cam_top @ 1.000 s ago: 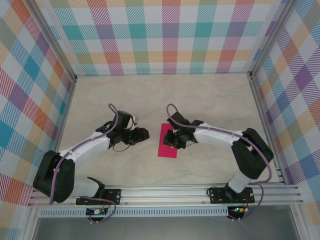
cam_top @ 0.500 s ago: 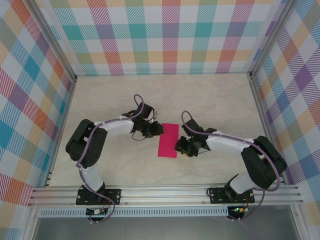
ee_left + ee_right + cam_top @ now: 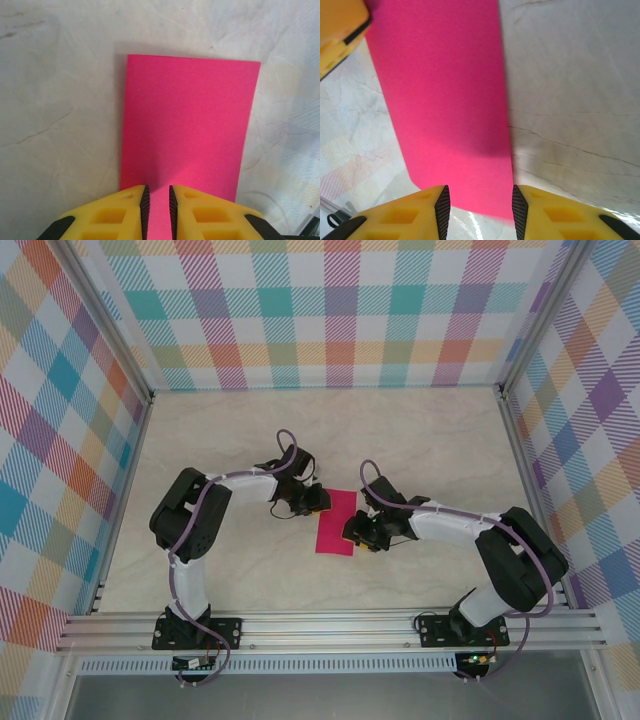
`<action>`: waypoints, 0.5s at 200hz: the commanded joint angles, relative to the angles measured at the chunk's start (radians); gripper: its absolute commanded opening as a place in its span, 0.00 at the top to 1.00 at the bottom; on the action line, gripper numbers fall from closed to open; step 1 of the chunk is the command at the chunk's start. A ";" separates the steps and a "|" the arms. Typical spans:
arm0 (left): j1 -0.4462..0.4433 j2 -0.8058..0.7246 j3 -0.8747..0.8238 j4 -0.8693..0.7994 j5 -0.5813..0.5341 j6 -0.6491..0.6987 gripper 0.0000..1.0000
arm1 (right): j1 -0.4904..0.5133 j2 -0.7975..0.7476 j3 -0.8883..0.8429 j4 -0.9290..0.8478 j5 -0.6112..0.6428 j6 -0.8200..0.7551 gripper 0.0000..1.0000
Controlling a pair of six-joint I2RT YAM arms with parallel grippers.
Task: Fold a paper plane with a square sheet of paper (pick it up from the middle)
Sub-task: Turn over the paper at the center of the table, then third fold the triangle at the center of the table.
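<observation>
Paper (image 3: pixel 336 522) lies flat mid-surface (image 3: pixel 430 440) as a narrow rectangle, so I'd guess it's halved down the centre; no nose or wing folds yet, most of the plane still to do. Left hand (image 3: pixel 318 502) sits on its far-left edge, closed to a thin slit with pink showing through, can't tell if it's pinching; right hand (image 3: pixel 352 532) straddles the near-right edge, clearly parted, holding nothing. Around it just plaid walls (image 3: pixel 340 310) and front rail (image 3: pixel 330 625); only crowding is the two hands themselves.

One pink paper (image 3: pixel 336 521), two yellow claws (image 3: pixel 318 502) (image 3: pixel 352 532)
</observation>
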 commanded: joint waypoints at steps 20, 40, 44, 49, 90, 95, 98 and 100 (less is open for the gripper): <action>-0.013 0.021 -0.006 -0.003 -0.022 0.027 0.81 | 0.002 0.016 -0.014 0.048 -0.034 0.017 0.58; -0.013 0.018 -0.014 -0.004 -0.027 0.028 0.81 | 0.002 0.014 -0.008 0.022 -0.012 0.017 0.58; -0.013 0.017 -0.014 -0.005 -0.028 0.029 0.81 | 0.002 0.014 -0.007 0.013 -0.003 0.017 0.58; -0.013 0.018 -0.013 -0.008 -0.028 0.029 0.81 | 0.002 0.012 -0.007 0.004 0.007 0.019 0.58; -0.013 0.011 -0.018 -0.012 -0.030 0.033 0.81 | 0.001 0.044 -0.028 0.061 -0.026 0.024 0.58; -0.013 0.011 -0.021 -0.013 -0.029 0.033 0.81 | 0.001 0.052 -0.029 0.069 -0.033 0.026 0.58; -0.013 0.010 -0.021 -0.012 -0.028 0.033 0.81 | 0.001 0.056 -0.028 0.073 -0.035 0.027 0.58; -0.013 0.010 -0.021 -0.013 -0.028 0.033 0.81 | 0.001 0.057 -0.028 0.075 -0.035 0.029 0.58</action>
